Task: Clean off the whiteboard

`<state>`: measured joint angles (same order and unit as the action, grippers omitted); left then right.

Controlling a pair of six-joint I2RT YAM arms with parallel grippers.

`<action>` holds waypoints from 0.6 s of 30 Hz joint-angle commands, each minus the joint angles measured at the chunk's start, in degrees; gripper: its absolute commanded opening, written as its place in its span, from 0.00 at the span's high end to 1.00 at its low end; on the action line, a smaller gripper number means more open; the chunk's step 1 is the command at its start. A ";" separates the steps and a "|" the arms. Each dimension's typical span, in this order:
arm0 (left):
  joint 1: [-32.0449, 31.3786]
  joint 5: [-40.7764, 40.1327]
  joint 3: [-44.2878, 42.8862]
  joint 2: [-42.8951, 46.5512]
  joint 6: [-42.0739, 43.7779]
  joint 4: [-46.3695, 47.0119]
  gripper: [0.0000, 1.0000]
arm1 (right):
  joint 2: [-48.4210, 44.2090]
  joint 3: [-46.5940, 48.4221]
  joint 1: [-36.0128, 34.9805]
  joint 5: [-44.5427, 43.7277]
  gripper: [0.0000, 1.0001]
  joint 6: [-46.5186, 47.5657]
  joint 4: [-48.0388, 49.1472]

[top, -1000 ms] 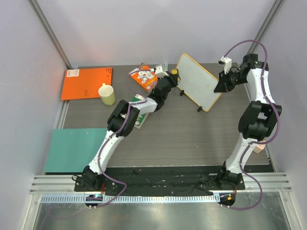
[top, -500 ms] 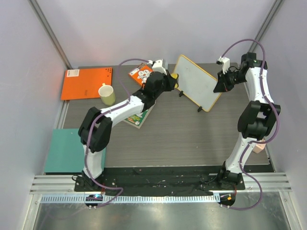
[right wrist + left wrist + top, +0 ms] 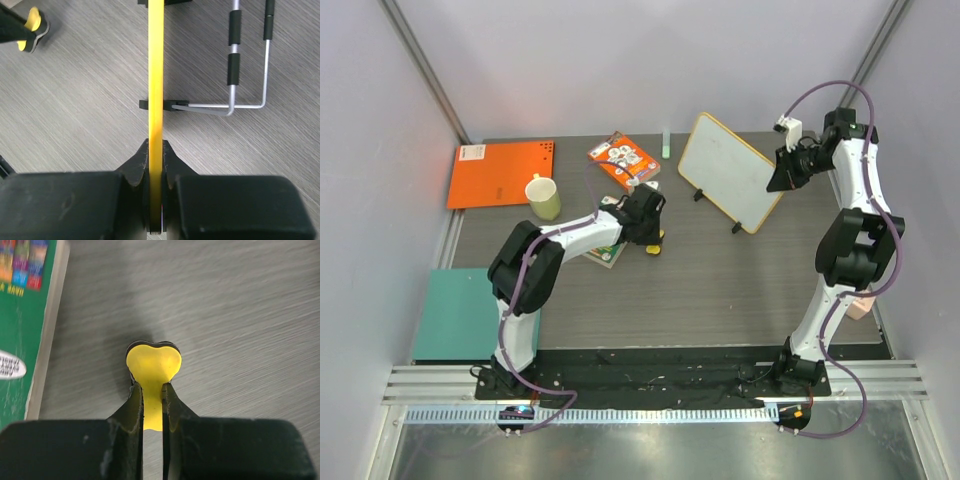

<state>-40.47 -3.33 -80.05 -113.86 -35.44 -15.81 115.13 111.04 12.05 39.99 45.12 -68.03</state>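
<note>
At the table (image 3: 720,280), right gripper (image 3: 156,146) pinches the one whiteboard (image 3: 725,170); left gripper (image 3: 152,390) clamps one yellow eraser (image 3: 152,362), seemingly.

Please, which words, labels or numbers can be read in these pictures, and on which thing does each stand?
No text can be read.
Green book: cover print, cut off and blurred.
Orange sheet: white corner label, too small.
Orange booklet: print too small.
Whiteboard: no writing shows.

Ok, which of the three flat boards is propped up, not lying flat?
The yellow-framed whiteboard: it stands tilted, its edge in the right pincer. The orange sheet and teal sheet lie flat.
</note>
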 commanded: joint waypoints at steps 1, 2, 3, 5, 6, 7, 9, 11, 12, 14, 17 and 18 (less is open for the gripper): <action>0.13 -2.38 0.51 0.75 -0.42 -3.78 0.97 | 6.50 -2.50 -0.19 -7.64 0.99 -0.83 -17.49; 0.13 -2.21 1.21 1.01 -0.42 -3.70 0.78 | 7.29 -1.98 -0.01 -7.56 0.99 -0.48 -18.27; 0.13 -2.03 1.47 1.10 -0.33 -3.52 0.70 | 7.82 -1.80 0.25 -7.64 0.99 -0.21 -18.37; -0.14 -2.55 2.00 1.19 -0.07 -3.26 0.63 | 8.44 -1.71 0.78 -8.43 0.97 -0.21 -18.28; -0.31 -2.90 2.09 1.10 0.11 -3.35 0.62 | 9.31 -1.53 0.95 -8.78 0.95 -0.21 -18.28; -0.31 -3.43 2.09 1.01 0.28 -3.87 0.61 | 9.67 -1.62 1.21 -9.05 0.93 -0.21 -18.28; -0.40 -4.57 2.01 0.49 0.72 -4.49 0.60 | 10.46 -1.62 1.30 -10.10 0.87 0.23 -18.28; -0.40 -5.45 2.00 0.14 0.99 -5.72 0.60 | 11.08 -1.45 1.48 -10.98 0.85 0.49 -18.37; -0.49 -6.06 2.00 -0.13 0.99 -5.98 0.60 | 11.25 -1.44 1.48 -11.24 0.83 0.49 -18.37; -0.49 -6.77 2.18 -0.22 1.25 -6.77 0.59 | 11.96 -1.36 1.48 -12.12 0.82 0.58 -18.28; -0.75 -9.05 2.62 0.31 1.78 -7.39 0.53 | 12.92 -0.83 1.48 -13.27 0.79 1.37 -18.28; -0.84 -9.41 3.14 0.57 2.13 -7.30 0.51 | 13.10 -0.66 1.66 -13.53 0.78 1.63 -18.28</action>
<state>-40.88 -9.17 -77.95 -113.86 -35.07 -21.45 121.40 114.08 15.27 39.38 42.96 -69.80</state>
